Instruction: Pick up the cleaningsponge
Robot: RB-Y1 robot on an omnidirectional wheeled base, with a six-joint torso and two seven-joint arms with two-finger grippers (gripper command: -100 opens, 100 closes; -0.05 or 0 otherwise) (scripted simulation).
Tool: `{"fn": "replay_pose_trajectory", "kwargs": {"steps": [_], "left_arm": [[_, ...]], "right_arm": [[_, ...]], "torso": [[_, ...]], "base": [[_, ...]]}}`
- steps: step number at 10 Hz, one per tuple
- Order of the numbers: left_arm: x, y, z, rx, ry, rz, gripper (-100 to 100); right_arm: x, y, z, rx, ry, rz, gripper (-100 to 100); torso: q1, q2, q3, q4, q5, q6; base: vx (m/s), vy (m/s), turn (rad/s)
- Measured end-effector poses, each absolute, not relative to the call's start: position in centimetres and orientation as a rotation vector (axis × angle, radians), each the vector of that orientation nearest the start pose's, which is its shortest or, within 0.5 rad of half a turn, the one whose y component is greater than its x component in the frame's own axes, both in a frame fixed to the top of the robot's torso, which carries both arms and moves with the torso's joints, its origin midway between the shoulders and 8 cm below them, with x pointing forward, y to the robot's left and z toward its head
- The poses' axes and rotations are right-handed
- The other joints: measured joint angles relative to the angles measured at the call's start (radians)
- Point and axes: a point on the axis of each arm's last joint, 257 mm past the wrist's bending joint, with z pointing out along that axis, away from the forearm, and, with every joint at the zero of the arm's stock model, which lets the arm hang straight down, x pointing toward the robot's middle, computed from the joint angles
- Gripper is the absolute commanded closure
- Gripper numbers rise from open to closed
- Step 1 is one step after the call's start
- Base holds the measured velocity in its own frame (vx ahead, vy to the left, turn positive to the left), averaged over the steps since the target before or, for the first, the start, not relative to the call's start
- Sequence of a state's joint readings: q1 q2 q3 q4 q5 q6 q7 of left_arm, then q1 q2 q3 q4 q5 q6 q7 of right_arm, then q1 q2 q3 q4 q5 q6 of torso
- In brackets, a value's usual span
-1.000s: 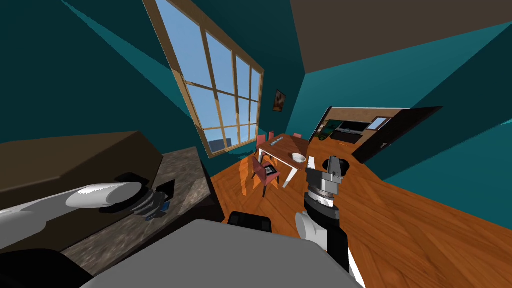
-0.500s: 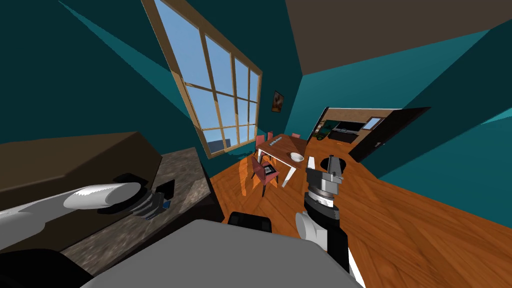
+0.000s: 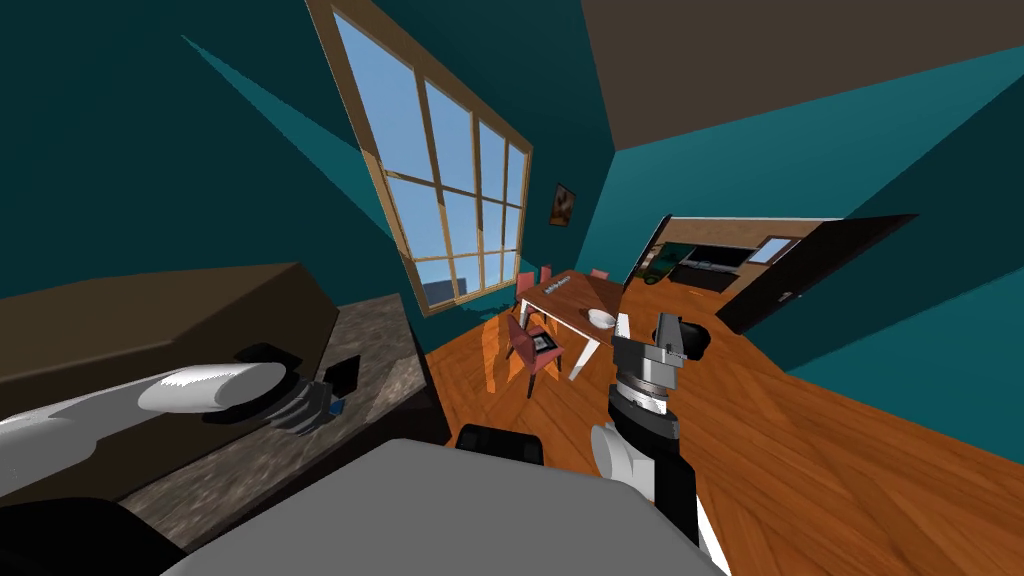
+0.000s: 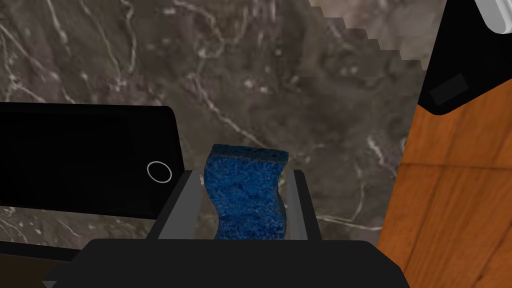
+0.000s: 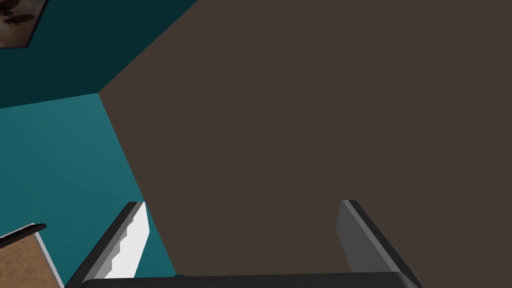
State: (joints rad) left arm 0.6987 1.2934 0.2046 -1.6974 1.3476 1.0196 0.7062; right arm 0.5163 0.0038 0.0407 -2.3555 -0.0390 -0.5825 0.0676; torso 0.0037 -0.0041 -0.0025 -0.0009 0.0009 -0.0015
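Note:
A blue sponge (image 4: 246, 192) with wavy sides sits between the two fingers of my left gripper (image 4: 244, 205), which is shut on it; the pads press its sides above a dark marbled counter (image 4: 280, 75). In the head view my left gripper (image 3: 322, 398) hangs over that counter (image 3: 380, 345), a speck of the blue sponge (image 3: 338, 407) showing at its tip. My right gripper (image 3: 645, 330) is raised over the wooden floor with its fingers open and nothing between them; the right wrist view shows my right gripper (image 5: 242, 235) the same way.
A black phone (image 4: 85, 160) lies flat on the counter beside the sponge; in the head view the phone (image 3: 343, 373) sits just past my left gripper. The counter's edge drops to the wooden floor (image 4: 450, 210). A dining table (image 3: 570, 300) with chairs stands farther off.
My head view has shifted slightly, so the window and room sit a little differently. My left gripper stays over the counter by the phone; the right arm holds its pose.

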Motion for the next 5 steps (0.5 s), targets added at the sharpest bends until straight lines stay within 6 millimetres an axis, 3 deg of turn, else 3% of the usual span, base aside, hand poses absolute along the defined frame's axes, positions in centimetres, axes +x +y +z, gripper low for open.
{"fn": "replay_pose_trajectory", "kwargs": {"steps": [4, 5], "left_arm": [[18.6, 54.0, -32.6, -2.861, 1.124, -0.171, 100], [18.6, 54.0, -32.5, -2.861, 1.127, -0.169, 0]], "right_arm": [[31.2, -26.8, 6.6, 0.553, 0.497, 1.327, 0], [31.2, -26.8, 6.6, 0.553, 0.497, 1.327, 0]], "torso": [[-0.001, 0.000, 0.000, 0.000, 0.000, 0.000], [-0.001, 0.001, 0.000, 0.000, 0.000, 0.001]], "base": [[0.057, 0.010, 0.156], [0.005, -0.001, -0.010]]}}
